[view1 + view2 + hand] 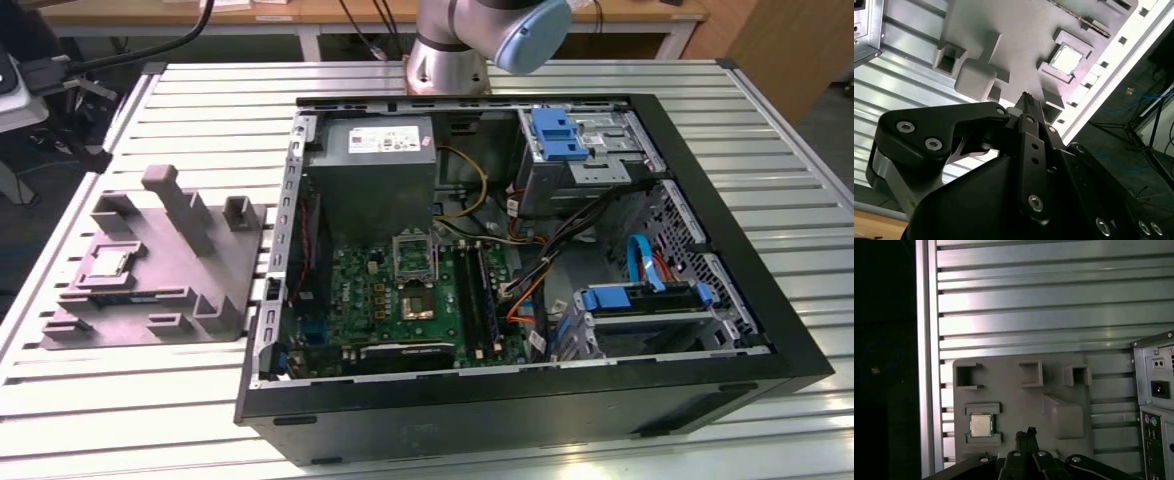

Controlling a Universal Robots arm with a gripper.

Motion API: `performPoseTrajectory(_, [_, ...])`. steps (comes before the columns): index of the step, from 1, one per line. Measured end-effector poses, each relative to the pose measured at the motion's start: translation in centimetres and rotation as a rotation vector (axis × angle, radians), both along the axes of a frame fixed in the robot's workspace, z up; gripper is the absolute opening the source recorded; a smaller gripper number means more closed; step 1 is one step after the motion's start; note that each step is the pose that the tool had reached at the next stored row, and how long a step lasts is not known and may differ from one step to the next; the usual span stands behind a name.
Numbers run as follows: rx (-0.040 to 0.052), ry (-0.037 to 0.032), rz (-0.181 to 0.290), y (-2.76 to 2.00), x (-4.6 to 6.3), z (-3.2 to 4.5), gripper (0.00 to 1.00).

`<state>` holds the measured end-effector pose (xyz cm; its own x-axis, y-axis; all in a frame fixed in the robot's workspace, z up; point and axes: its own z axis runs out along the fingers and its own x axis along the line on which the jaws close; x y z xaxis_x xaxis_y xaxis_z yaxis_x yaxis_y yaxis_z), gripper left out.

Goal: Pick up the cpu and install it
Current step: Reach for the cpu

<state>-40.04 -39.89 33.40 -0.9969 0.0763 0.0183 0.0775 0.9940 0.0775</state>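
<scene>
One cpu (981,425) sits flat in its holder (1019,405) pocket, near but off to one side of the gripper (1026,434) (closed, empty), which hangs over the holder's middle.

The work surface is a slatted aluminium table (561,85), its ribbed profiles running across the exterior view. Two items stand directly on it: a grey moulded holder block (127,332) with upright posts, towards the exterior view's left, and just beside it an open black computer case (534,405) lying on its side. The robot arm's base (447,72) sits at the table's far edge, behind the case.
</scene>
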Motion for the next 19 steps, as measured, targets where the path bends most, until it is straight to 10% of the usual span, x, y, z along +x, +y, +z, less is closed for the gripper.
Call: performPoseTrajectory(19, [0.002,0.0022,0.0,0.0,-0.61,-0.21,0.11])
